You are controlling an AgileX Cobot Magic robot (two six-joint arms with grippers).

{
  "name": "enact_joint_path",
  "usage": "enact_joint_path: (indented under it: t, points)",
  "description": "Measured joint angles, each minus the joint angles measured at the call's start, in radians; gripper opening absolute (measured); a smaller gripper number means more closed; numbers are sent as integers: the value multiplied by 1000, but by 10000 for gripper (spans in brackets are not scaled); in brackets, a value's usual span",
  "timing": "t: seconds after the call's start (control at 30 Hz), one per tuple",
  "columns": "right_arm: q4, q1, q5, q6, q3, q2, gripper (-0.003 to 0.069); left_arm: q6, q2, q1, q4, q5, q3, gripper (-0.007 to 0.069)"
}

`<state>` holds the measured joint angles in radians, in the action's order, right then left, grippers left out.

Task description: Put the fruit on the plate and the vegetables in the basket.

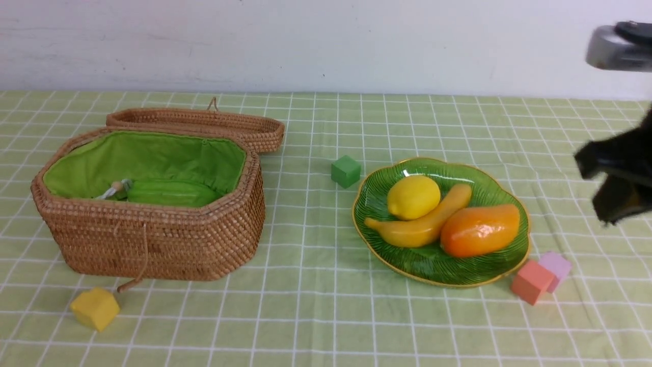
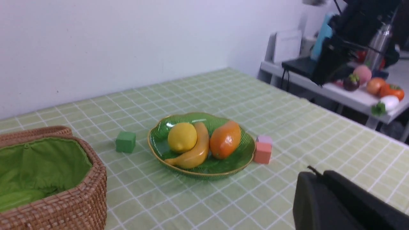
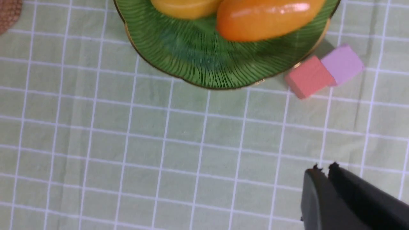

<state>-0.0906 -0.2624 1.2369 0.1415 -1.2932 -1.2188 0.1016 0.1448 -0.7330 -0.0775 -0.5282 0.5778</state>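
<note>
The green plate (image 1: 407, 260) sits right of centre and holds the fruit: a lemon (image 1: 413, 197), a banana (image 1: 423, 227) and an orange mango (image 1: 480, 230). At the left stands the open wicker basket (image 1: 153, 239) with a light-green gourd (image 1: 170, 192) lying on its green lining; other vegetables do not show. My right gripper (image 3: 324, 169) is shut and empty, above bare cloth near the plate's right side; its arm (image 1: 619, 173) blurs at the front view's right edge. Over the cloth, my left gripper (image 2: 316, 175) is shut and empty too, apart from the plate (image 2: 159, 150).
A green cube (image 1: 346, 171) lies between basket and plate. A pink cube (image 1: 532, 282) and a purple cube (image 1: 556, 265) touch the plate's right rim. A yellow cube (image 1: 95, 308) lies before the basket. The woven lid (image 1: 198, 125) rests behind it. A side table (image 2: 345, 95) carries other toys.
</note>
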Motion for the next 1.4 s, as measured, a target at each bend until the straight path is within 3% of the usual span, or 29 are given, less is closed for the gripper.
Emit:
enact_joint_path:
  t: [0.3, 0.53, 0.77, 1.1, 1.4]
  points:
    - [-3, 0, 21, 110, 411, 580, 0, 95, -156, 0, 1, 288, -289, 18]
    - [33, 0, -36, 146, 576, 841, 0, 98, -156, 0, 1, 331, -343, 21]
    - [59, 0, -188, 147, 658, 876, 4, 101, -156, 0, 1, 318, -358, 29]
    - [60, 0, -201, 148, 665, 876, 14, 101, -156, 0, 1, 308, -358, 31]
    - [193, 45, -312, 130, 730, 914, -13, 101, -156, 0, 1, 308, -358, 33]
